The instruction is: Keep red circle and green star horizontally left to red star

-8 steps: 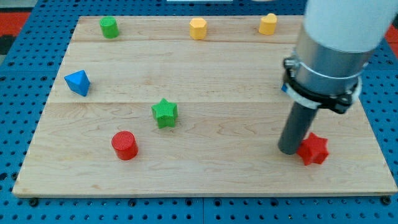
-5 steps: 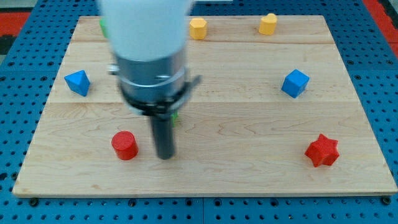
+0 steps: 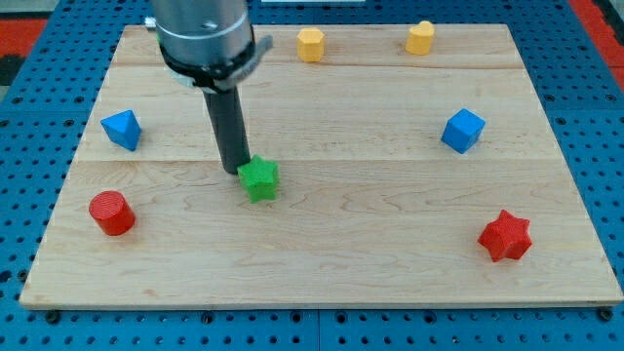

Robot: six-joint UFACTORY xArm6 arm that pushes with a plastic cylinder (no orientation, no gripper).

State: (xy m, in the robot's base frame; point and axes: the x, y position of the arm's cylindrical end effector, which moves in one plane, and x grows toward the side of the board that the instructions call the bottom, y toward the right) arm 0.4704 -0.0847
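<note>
Tip [image 3: 234,171] now apparently touches green star [image 3: 259,180]; red circle [image 3: 111,213] shifted left.

The setting is a robotics laboratory test bench. A pale wooden board [image 3: 390,263], serving as the desk, lies on a blue perforated mounting plate [image 3: 29,117] with a regular grid of holes. Small moulded coloured blocks are spread across the board beneath an industrial arm's dark rod [image 3: 229,127].

Wooden board [image 3: 390,263] carries eight small coloured blocks.
</note>
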